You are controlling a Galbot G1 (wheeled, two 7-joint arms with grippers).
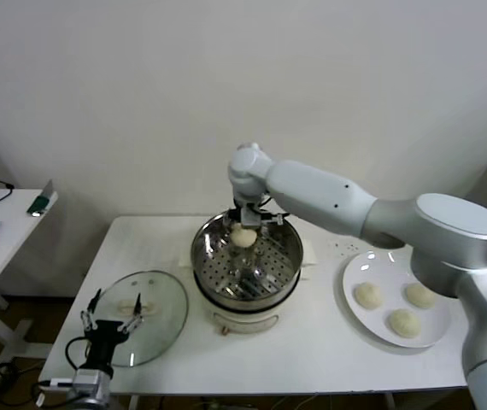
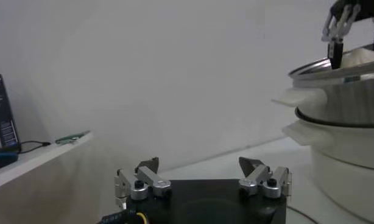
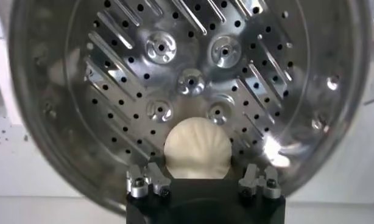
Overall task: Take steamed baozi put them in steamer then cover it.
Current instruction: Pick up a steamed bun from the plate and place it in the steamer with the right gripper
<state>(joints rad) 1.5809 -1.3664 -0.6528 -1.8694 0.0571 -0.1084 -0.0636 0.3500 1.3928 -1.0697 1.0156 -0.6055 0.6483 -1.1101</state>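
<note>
Head view showed the right gripper [image 1: 245, 224] reaching over the far rim of the steamer [image 1: 288, 266], which stood at the middle of the white table [image 1: 312, 350]. One bun [image 1: 243, 237] lay on the perforated tray at the far side of the pot, directly under that gripper. In the right wrist view the same bun [image 3: 197, 148] sat between the two fingertips [image 3: 145, 181], with a visible gap on either side, so the jaws stood released and were not grasping it. Placement near the far wall, rather than the centre, probably left tray room for the remaining buns.

Three more buns [image 1: 396, 306] rested on the white plate [image 1: 354, 265] at the right of the steamer, within the right arm's reach; this arrangement suited one arm ferrying them across.

The glass lid [image 1: 162, 295] lay flat on the table to the left of the steamer, handle down. The left gripper [image 1: 111, 323] hovered at the near edge of that lid with its jaws spread wide and empty, as the left wrist view [image 2: 202, 179] confirmed. Its position suggested readiness to lift the lid once loading ended.

Judged from this layout, one of four buns was loaded and covering was not yet due.
</note>
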